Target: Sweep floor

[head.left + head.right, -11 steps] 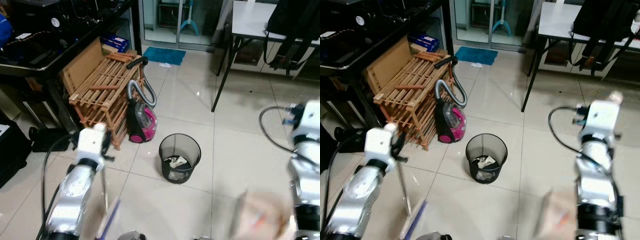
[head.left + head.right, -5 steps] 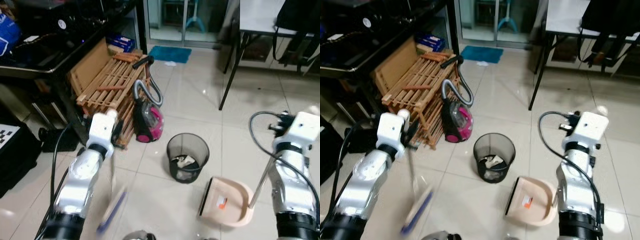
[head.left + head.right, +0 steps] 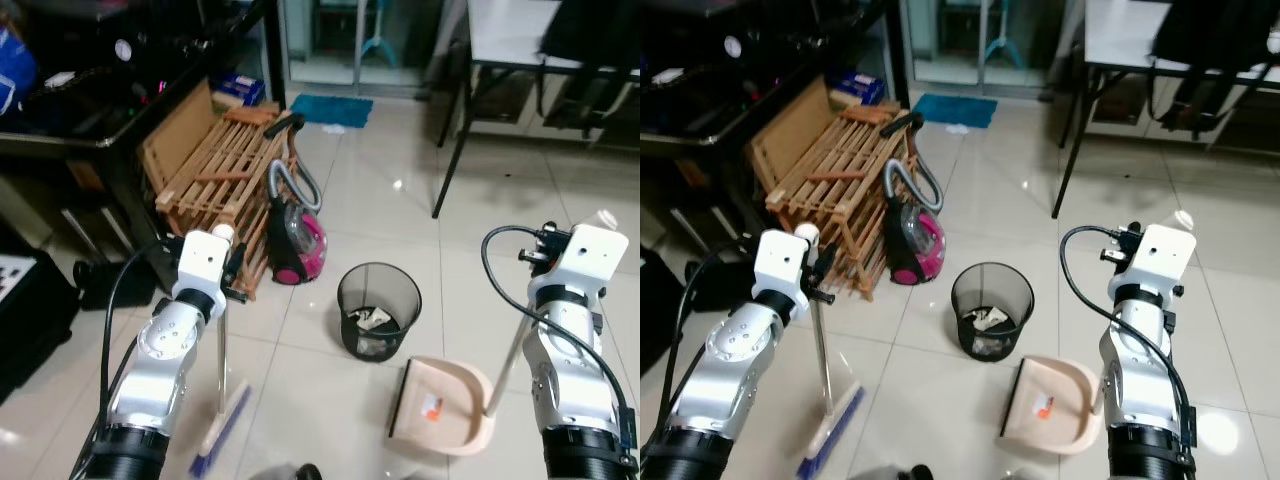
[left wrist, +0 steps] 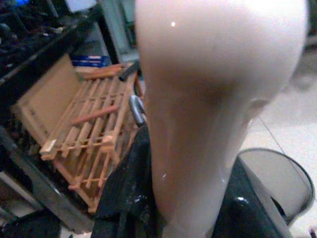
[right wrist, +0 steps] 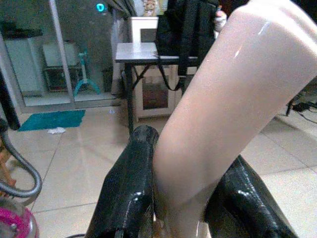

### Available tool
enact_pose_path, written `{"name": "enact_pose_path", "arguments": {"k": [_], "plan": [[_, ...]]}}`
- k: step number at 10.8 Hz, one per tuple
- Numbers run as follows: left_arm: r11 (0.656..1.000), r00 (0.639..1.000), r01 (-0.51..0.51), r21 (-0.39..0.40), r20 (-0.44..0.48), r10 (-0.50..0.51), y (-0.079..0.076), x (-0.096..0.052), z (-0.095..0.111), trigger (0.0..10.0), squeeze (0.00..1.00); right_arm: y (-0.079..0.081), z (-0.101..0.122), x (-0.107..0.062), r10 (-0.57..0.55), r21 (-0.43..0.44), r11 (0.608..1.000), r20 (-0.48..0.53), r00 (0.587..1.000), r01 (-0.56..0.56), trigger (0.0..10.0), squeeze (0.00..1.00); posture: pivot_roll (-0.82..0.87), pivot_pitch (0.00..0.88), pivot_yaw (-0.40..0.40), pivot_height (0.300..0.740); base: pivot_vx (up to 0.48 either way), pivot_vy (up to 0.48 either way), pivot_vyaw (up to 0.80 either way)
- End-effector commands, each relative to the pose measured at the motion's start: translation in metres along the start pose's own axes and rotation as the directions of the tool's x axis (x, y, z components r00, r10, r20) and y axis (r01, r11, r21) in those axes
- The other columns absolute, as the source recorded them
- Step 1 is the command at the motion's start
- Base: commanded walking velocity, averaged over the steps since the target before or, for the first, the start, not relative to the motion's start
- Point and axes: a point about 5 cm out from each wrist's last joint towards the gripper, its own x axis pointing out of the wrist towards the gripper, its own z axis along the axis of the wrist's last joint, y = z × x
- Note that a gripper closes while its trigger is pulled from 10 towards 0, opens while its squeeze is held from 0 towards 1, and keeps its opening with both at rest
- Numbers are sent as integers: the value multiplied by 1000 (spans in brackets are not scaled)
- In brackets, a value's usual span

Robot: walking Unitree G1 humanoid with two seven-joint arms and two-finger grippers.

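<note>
Gripping broom (blue bristles): left gripper | right gripper clamps beige dustpan handle

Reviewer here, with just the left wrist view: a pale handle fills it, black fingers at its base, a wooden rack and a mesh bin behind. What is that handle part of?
Observer: It is the broom; the left gripper holds its pole upright, brush head on the tiles.
Operator: And the right arm?
Observer: The right gripper clamps the long handle of a beige dustpan.
Operator: Where does the dustpan sit?
Observer: On the floor, just right of the black mesh bin, its open mouth facing the broom side.
</note>
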Motion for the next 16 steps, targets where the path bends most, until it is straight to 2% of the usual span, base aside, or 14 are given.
{"name": "enact_pose_path", "arguments": {"k": [1, 8, 11, 13, 16], "plan": [[999, 1000, -23, 24, 7, 23, 8, 0, 3, 10000, 0, 3, 5, 0, 7, 12, 1000, 24, 1000, -7, 10000, 0, -30, 53, 76, 740, 0, 461, 0], [998, 999, -50, 42, -3, 51, 17, -3, 2, 10000, 0, 1, 3, 2, 8, 5, 1000, 15, 1000, -8, 10000, 0, -21, 56, 64, 740, 0, 462, 0], [988, 997, -79, 129, 0, 80, 22, -2, 4, 10000, 0, 0, 3, 4, 7, 3, 1000, 16, 1000, -7, 10000, 0, -21, 55, 58, 740, 0, -294, 0], [992, 995, -103, 69, 5, 103, 23, -1, 4, 10000, 0, -1, 5, 6, 2, 0, 1000, 18, 1000, -2, 10000, 0, -16, 52, 56, 740, 0, -180, 0], [991, 993, -113, 67, -18, 115, 26, 0, 1, 10000, 0, -1, 5, 7, 2, 2, 1000, 11, 1000, -2, 10000, 0, -22, 55, 62, 740, 0, 0, 0]]}}
